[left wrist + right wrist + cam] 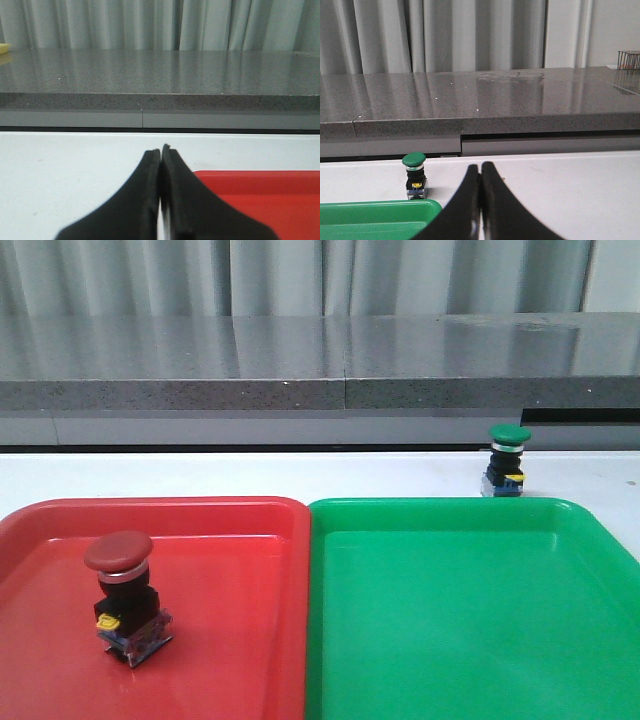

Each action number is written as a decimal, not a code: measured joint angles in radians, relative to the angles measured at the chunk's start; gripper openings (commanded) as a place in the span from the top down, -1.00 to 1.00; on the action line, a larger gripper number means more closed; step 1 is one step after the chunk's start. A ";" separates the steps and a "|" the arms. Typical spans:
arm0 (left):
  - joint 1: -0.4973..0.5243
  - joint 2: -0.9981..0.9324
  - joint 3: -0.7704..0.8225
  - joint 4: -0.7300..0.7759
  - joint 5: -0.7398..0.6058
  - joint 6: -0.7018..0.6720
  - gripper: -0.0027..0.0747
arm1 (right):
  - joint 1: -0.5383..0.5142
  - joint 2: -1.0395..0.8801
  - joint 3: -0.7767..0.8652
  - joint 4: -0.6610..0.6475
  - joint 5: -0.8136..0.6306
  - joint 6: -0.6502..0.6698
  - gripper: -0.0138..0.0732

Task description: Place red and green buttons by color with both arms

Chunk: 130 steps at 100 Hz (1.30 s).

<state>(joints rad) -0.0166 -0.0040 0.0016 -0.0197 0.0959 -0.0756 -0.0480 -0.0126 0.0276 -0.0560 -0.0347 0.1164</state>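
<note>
On the desk, the green button stands just beyond the green tray; the red button sits in the red tray; both tools, left and right, are closed and empty.

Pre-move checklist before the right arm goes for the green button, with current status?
1. Red button in the red tray: ok, upright inside it.
2. Green button in the green tray: not ok, it stands on the white table just beyond the tray's far rim.
3. Green button upright and unobstructed: ok, nothing touches it.
4. Right gripper ready to grasp: not ok, fingers closed together, holding nothing.
5. Left gripper out of the way: ok, closed and empty, near the red tray's corner.
6. Green tray free for the drop: ok.
</note>
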 measured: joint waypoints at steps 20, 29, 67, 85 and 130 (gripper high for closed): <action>0.000 0.000 0.000 0.000 0.000 0.000 0.98 | 0.000 0.000 0.000 0.000 0.000 0.000 0.83; 0.000 0.000 0.000 0.000 0.000 0.000 0.98 | 0.000 0.000 0.000 0.000 0.000 0.000 0.83; 0.000 0.000 0.000 0.000 0.000 0.000 0.98 | 0.000 0.000 0.000 0.000 0.000 0.000 0.83; 0.000 0.000 0.000 0.000 0.000 0.000 0.98 | 0.000 0.000 -0.017 0.000 0.041 0.000 0.83; 0.000 0.000 0.000 0.000 0.002 0.000 0.98 | 0.000 0.174 -0.422 0.000 0.478 0.000 0.83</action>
<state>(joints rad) -0.0166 -0.0040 0.0016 -0.0197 0.0980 -0.0751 -0.0480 0.1612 -0.3942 -0.0560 0.4437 0.1164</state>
